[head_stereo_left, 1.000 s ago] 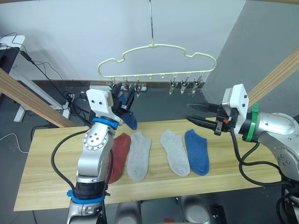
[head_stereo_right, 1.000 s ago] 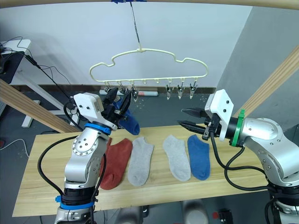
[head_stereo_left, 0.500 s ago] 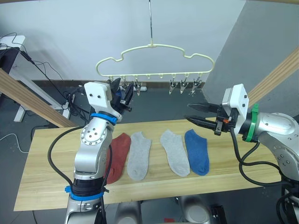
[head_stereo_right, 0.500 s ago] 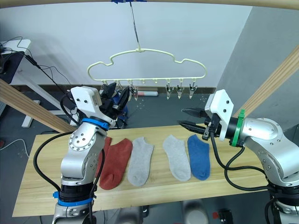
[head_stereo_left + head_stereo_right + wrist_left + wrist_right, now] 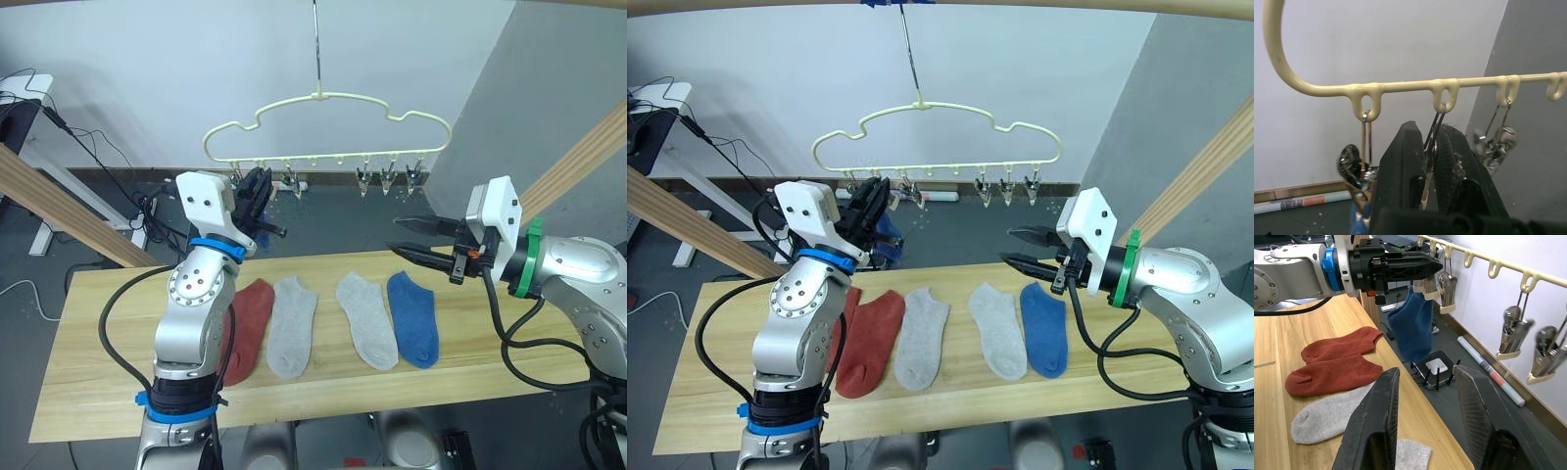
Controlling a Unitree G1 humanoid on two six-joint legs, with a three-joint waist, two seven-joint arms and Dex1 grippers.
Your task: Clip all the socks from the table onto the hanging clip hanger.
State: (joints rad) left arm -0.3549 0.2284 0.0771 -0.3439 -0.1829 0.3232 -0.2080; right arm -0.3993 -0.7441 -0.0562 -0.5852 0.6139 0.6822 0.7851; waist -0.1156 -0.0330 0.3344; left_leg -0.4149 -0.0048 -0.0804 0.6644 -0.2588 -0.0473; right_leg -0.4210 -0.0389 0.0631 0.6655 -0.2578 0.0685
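The cream clip hanger (image 5: 323, 98) hangs above the table's far edge. My left gripper (image 5: 263, 178) is raised to its left-end clips, fingers (image 5: 1405, 147) shut on the wire of the second clip (image 5: 1436, 125). A blue sock (image 5: 1413, 328) dangles just below, beside the end clip (image 5: 1352, 166); what holds it I cannot tell. On the table (image 5: 98, 333) lie two rust-red socks (image 5: 872, 338), two grey socks (image 5: 294, 323) (image 5: 367, 318) and a blue sock (image 5: 413, 318). My right gripper (image 5: 396, 236) hovers open over the table's far right, empty.
Slanted wooden beams stand at the left (image 5: 59, 211) and right (image 5: 588, 157). Further clips (image 5: 390, 178) hang free at the hanger's right end. Behind the table, cables and a power strip (image 5: 1437, 367) lie on the floor.
My left gripper shifted slightly and closed among the left-end clips; the blue sock now hangs behind and below it. The hanger swayed slightly. The right arm stayed still.
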